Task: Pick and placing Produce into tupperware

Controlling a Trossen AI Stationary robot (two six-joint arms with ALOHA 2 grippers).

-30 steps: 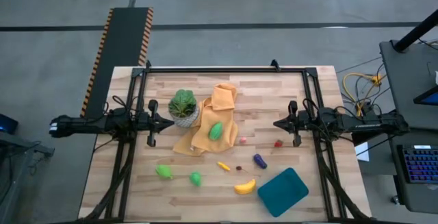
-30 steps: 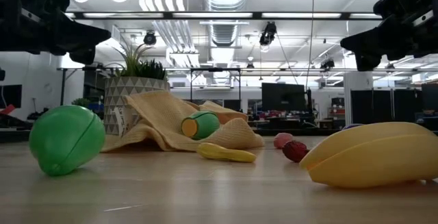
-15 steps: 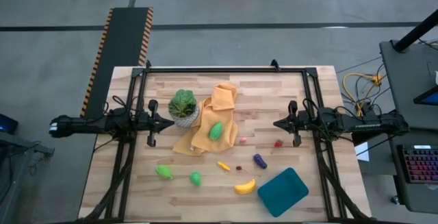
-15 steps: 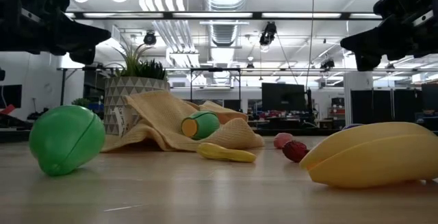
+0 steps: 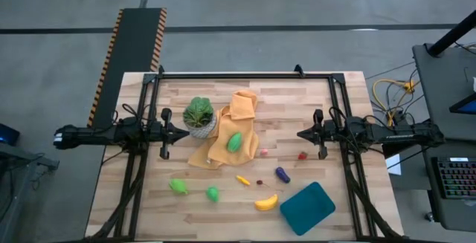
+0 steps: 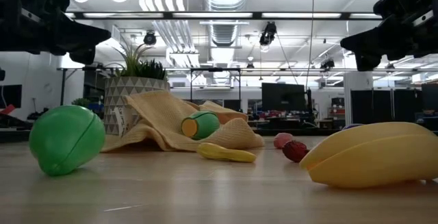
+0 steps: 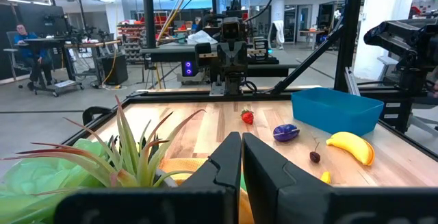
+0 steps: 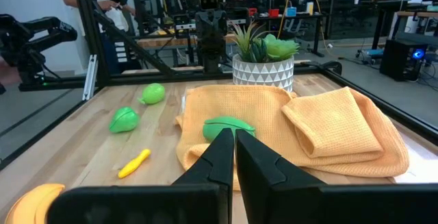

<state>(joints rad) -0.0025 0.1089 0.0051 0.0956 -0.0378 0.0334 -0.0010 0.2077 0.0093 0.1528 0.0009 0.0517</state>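
wooden table [image 5: 297, 98] bears tupperware [image 5: 307, 207], long axis diagonal.

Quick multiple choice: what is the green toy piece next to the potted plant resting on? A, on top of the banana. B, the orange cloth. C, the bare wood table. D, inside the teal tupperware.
B. In the high view the green piece lies in the middle of the orange cloth, beside the potted plant, well away from the tupperware and the banana.

Teal tupperware [image 5: 307, 207] empty, banana [image 5: 266, 203] beside, both claws aside
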